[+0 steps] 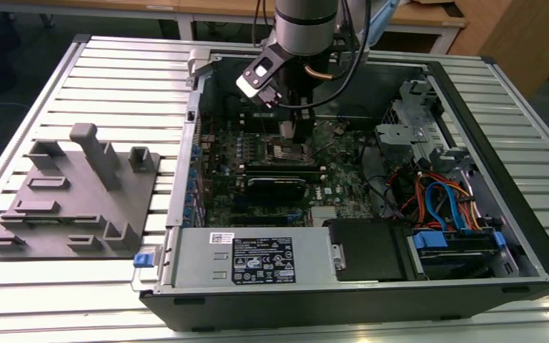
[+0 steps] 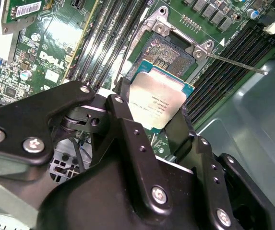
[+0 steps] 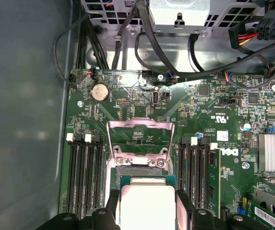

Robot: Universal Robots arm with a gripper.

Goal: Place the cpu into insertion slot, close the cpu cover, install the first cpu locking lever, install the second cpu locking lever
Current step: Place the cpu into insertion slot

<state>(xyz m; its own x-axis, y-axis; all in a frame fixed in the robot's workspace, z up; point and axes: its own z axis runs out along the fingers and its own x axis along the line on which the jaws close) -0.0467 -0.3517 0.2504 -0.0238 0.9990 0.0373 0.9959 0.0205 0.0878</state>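
My gripper (image 2: 154, 108) is shut on the cpu (image 2: 157, 98), a flat square chip with a pale silver top and green rim, one black finger on each of two opposite edges. Both wrist views show the cpu (image 3: 144, 203) in this grip. It hangs just over the near part of the insertion slot (image 2: 168, 55), whose dark pin field lies uncovered. The cpu cover (image 3: 139, 126) stands raised on its hinge beyond the slot. Two thin locking levers (image 2: 233, 62) stick out, unlatched. In the exterior view the gripper (image 1: 299, 128) reaches down inside the computer case above the slot (image 1: 289, 150).
Rows of long black memory slots (image 3: 84, 175) flank the socket on both sides. Black cables (image 3: 142, 43) and a drive cage lie past the board. The case walls (image 1: 503, 164) enclose the work area. A grey fixture plate (image 1: 74, 193) sits on the table at the exterior view's left.
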